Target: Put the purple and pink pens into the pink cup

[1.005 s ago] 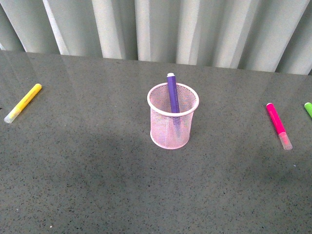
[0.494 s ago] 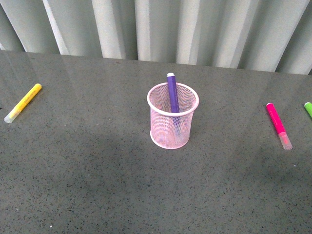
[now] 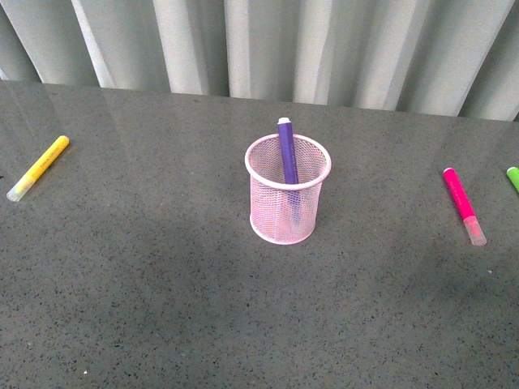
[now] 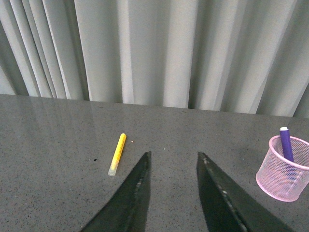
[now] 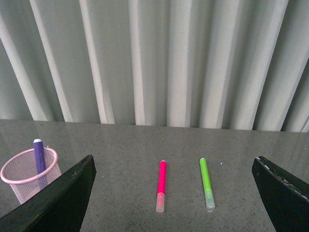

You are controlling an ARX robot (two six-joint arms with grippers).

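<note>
The pink cup (image 3: 288, 198) stands upright mid-table, a wire-mesh holder. The purple pen (image 3: 287, 151) stands inside it, leaning on the far rim with its top above it. The pink pen (image 3: 462, 203) lies flat on the table to the right, clear cap toward the front. Neither arm shows in the front view. My left gripper (image 4: 173, 157) is open with bare table between its fingers; the pink cup (image 4: 284, 170) and purple pen (image 4: 286, 143) sit off to one side. My right gripper (image 5: 175, 162) is wide open above the table, with the pink pen (image 5: 161, 184) lying between its fingers, well ahead of them.
A yellow marker (image 3: 38, 168) lies at the far left of the grey table (image 3: 162, 308). A green marker (image 5: 206, 181) lies beside the pink pen, at the right edge of the front view (image 3: 512, 178). Grey curtains (image 3: 268, 49) hang along the table's back edge.
The whole scene has shifted up slightly in the front view. The pens and cup keep their places relative to each other.
</note>
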